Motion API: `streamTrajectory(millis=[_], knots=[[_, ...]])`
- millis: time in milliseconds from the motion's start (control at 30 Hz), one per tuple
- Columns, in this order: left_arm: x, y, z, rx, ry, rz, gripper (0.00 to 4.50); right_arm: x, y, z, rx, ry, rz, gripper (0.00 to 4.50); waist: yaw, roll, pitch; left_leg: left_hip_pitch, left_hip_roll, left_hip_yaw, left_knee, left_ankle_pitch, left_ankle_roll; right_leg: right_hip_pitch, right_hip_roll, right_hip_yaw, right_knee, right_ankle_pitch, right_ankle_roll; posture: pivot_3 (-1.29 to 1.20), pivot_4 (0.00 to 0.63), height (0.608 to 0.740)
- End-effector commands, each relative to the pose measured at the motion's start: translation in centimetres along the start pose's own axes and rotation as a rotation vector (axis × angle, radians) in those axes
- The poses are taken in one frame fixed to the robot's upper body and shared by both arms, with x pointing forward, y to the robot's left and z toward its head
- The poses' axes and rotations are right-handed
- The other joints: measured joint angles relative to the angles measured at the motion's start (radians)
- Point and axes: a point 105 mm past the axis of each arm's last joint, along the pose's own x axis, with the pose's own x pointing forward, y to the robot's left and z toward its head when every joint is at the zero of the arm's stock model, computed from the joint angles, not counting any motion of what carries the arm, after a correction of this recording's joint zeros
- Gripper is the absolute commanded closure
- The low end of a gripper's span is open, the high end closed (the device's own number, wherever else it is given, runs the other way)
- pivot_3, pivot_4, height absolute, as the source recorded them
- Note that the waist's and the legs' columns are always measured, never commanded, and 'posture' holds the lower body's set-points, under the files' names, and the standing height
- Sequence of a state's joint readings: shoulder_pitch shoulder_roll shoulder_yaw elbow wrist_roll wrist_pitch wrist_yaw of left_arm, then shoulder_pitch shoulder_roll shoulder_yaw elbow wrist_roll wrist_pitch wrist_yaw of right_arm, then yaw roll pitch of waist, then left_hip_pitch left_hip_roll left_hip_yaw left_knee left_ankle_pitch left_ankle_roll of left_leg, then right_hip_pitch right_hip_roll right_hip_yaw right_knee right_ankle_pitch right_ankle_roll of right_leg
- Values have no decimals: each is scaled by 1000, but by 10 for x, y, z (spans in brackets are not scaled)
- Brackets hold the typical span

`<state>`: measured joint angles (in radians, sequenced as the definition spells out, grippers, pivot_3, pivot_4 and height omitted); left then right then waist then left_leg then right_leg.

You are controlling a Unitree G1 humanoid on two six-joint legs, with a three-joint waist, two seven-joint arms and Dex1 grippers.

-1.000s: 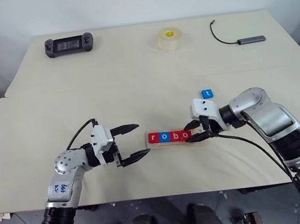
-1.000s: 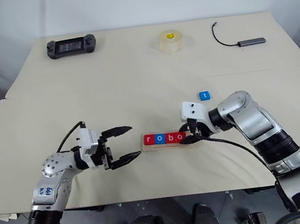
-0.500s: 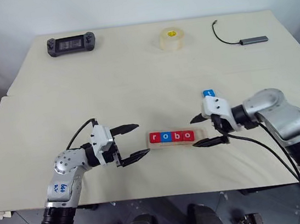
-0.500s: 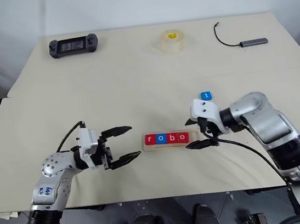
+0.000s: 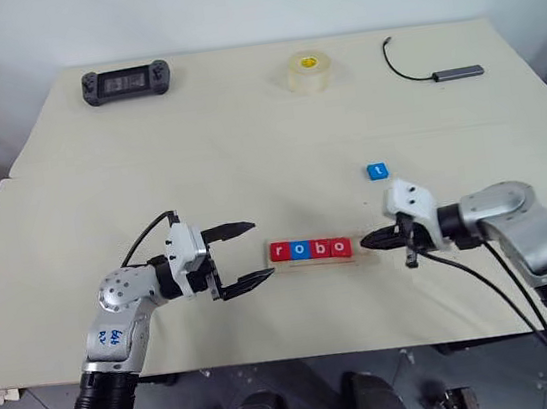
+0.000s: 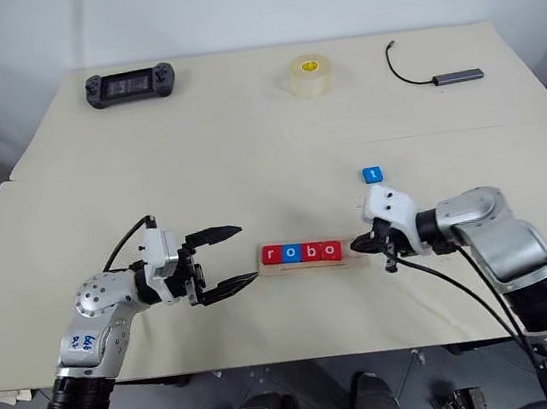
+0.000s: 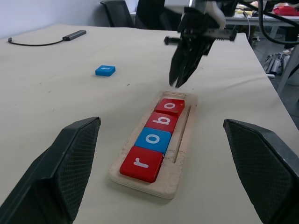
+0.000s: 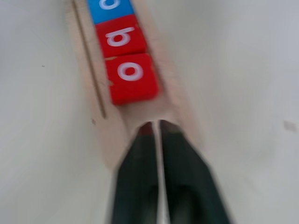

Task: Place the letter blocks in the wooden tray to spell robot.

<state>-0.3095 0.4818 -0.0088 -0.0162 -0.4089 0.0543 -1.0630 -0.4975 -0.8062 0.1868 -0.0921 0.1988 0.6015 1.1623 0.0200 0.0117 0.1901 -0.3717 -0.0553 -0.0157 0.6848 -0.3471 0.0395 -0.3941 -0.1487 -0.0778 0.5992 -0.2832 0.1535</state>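
The wooden tray (image 5: 359, 253) lies near the table's front edge. Four letter blocks sit in it from its left end: red r (image 5: 281, 252), blue o (image 5: 300, 250), red b (image 5: 320, 249) and red o (image 5: 340, 247). The tray's right end (image 8: 135, 116) is bare wood. A blue t block (image 5: 377, 170) lies flat on the table, behind and to the right of the tray. My right gripper (image 5: 365, 244) is shut on nothing, its tip over the tray's bare right end. My left gripper (image 5: 259, 251) stands open and empty just left of the tray.
Along the table's far side lie a black game controller (image 5: 126, 81), a clear tape roll (image 5: 307, 69) and a grey adapter with a black cable (image 5: 458, 71). The table's front edge runs close below both grippers.
My right gripper opened off the last red o, drew back to the right, then closed empty. The left gripper has not moved.
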Motion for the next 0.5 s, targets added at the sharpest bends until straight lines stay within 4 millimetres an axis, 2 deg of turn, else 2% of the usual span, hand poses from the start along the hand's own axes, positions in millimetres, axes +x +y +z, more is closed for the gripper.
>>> streamTrajectory(millis=[33,333,500], knots=[[-1,2,6,17,-17,3,0,1,4,13,-43,-11,20,4448,1,0,0,0,0,0,0,0,0,0,0,0,0,0,0,0,150,740],[-2,0,5,13,-16,20,0,13,-3,23,-38,-19,-7,4448,2,0,0,0,0,-1,0,0,0,0,0,0,0,0,0,0,150,740],[-3,0,4,12,-15,22,0,0,-5,17,-39,5,-27,4448,3,0,0,0,-1,-1,0,0,0,0,0,0,0,0,0,0,150,740]])
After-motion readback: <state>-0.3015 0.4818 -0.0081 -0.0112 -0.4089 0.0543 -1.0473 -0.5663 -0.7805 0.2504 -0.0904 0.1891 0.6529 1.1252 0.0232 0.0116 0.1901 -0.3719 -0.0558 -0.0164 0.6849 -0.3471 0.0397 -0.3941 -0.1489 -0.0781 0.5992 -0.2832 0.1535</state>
